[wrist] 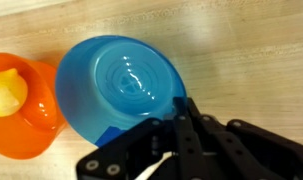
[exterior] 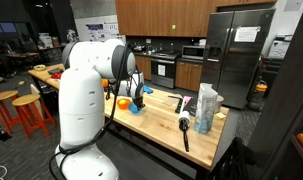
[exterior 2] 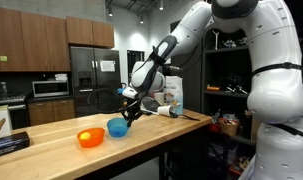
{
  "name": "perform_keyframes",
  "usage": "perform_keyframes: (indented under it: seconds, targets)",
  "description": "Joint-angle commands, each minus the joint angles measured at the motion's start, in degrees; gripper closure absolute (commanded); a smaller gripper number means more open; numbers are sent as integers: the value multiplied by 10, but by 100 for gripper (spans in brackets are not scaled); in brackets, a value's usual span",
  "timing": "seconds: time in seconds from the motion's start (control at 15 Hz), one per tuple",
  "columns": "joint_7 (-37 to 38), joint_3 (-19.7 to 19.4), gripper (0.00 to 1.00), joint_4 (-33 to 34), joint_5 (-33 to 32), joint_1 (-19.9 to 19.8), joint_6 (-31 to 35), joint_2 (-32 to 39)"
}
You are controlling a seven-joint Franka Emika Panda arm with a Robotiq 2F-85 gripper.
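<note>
Blue bowl (wrist: 121, 85) lies just beneath the claw (wrist: 184, 106), fingers at its rim; they pinch it.

In an exterior view the camera stands far back behind the arm (exterior: 86, 90) and looks across the desk (exterior: 156, 118) to the fridge (exterior: 236, 60). In an exterior view the camera sits low and nearer, looking along the desk (exterior 2: 161, 135). Both show the blue bowl (exterior: 134, 107) and orange bowl (exterior: 122, 102). The wrist view looks straight down, very close, at both bowls, with the jaws at the bottom.
</note>
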Motion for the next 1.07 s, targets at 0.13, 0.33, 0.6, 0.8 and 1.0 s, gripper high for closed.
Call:
perform_keyframes:
  seconds: [0.13,0.33,0.6,0.8,1.0]
  targets:
    - [0,45,99,-14,-12,-64,0,8]
    - [7,15,99,-38,-43,-47,38,-20]
    - [20,-85,99,-70,-92,44,111,-49]
    - [60,-147,99,-94,-177,97,157,-66]
    - [76,-166,99,-101,-198,119,142,-64]
